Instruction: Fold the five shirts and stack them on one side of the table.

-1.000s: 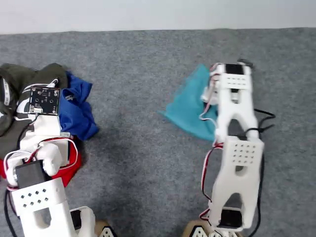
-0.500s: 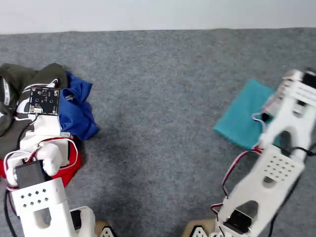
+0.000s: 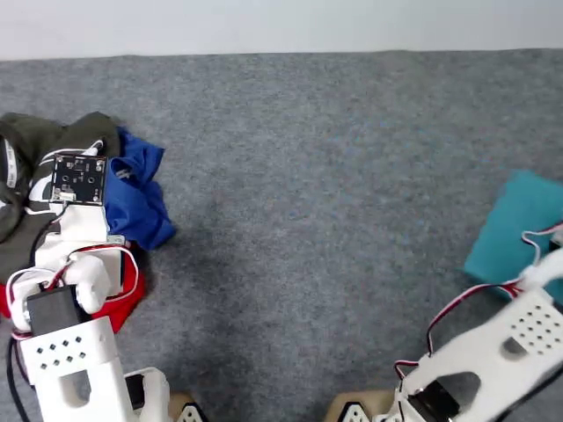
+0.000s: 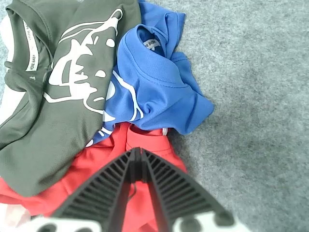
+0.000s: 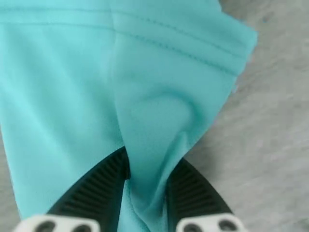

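We find bright, even, diffuse light over the grey worktop [image 3: 308,176]. We record soft shadows beside the blue shirt [image 3: 141,198] and in folds of the teal shirt [image 5: 145,72].

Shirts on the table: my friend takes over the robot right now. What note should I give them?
Left gripper: shut, empty, over the crumpled red shirt.
Right gripper: shut on the teal shirt, at the right edge of the grey table.
Pile on the left side: olive-green printed shirt and blue shirt, also unfolded.
Done: the teal shirt looks folded.
Left: set it down, fold the piled shirts, stack them together.
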